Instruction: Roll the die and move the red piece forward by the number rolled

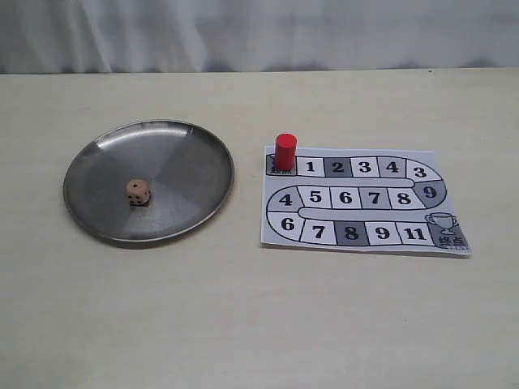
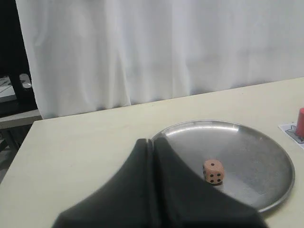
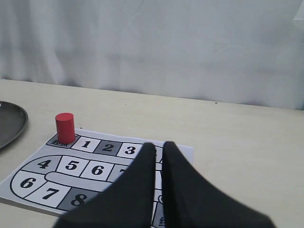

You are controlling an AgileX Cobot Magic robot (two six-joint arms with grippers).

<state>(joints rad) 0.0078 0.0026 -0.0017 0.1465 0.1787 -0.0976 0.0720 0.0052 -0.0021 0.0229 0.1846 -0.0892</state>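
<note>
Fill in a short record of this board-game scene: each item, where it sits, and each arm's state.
die: inside the metal plate
red piece: upright on the dark first square, beside square 1
board: flat paper sheet on the table
left gripper: jaws closed, empty
right gripper: jaws closed, empty

Items on bench: one die [image 1: 138,191] and one red piece [image 1: 285,151]. Also one metal plate [image 1: 186,166] and one numbered board sheet [image 1: 346,197].

backdrop: pleated white curtain [image 1: 259,32] | surface: pale beige table [image 1: 243,324] | light: soft, even
</note>
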